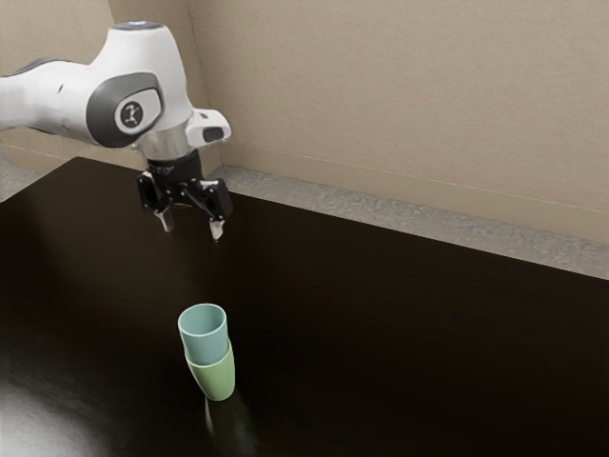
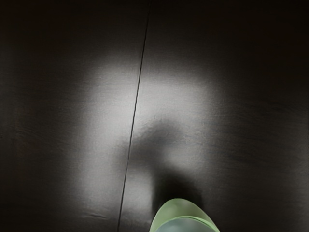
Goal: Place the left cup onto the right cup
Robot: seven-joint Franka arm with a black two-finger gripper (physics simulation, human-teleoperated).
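A pale blue cup (image 1: pixel 203 332) sits nested upright in a light green cup (image 1: pixel 212 375) on the black table (image 1: pixel 400 343). My gripper (image 1: pixel 191 226) hangs open well above the stack and toward the exterior view's upper left, with nothing between its fingers. In the wrist view, the green cup's rim (image 2: pixel 179 216) with the bluish cup (image 2: pixel 186 227) inside it peeks in just under my hand.
The dark tabletop (image 2: pixel 72 121) spreads all around the stack, with a thin seam line (image 2: pixel 137 96) across it. A grey floor strip (image 1: pixel 428 224) and a beige wall (image 1: pixel 409 86) lie beyond the table's far edge.
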